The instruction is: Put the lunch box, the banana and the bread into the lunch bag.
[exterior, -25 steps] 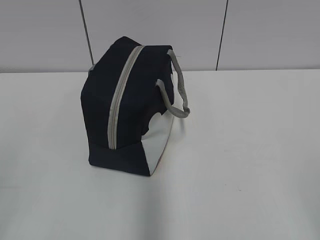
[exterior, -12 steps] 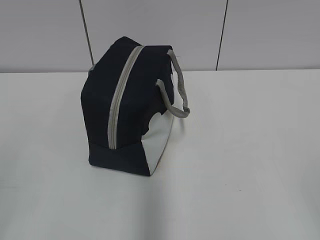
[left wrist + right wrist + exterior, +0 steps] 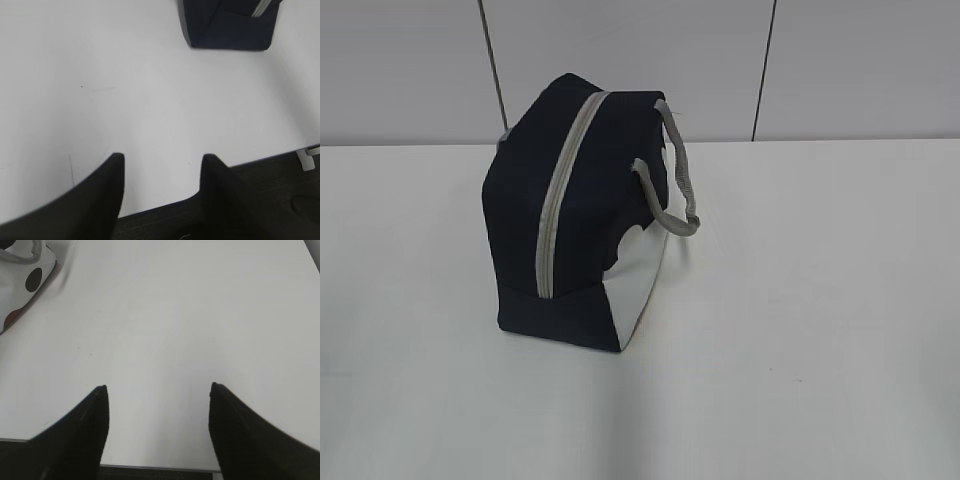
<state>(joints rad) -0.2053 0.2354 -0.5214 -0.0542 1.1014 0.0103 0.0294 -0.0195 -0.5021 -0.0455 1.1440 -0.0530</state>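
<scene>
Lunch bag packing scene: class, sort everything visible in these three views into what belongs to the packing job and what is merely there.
Belongs to the job:
- lunch bag, zipped shut, standing on the table
- left gripper, open, holding nothing
- right gripper, open, holding nothing

Merely there:
- table
- wall behind it

No lunch box, banana or bread shows in any view.

Nothing on the table has changed across the second leading up to this moment. From where I stand, the lunch bag (image 3: 582, 215) sits on the table (image 3: 820, 300) exactly as it did, zipper (image 3: 560, 190) closed and running from about 1 o'clock down to 7 o'clock, with no shift in its handle (image 3: 678, 180) either.
</scene>
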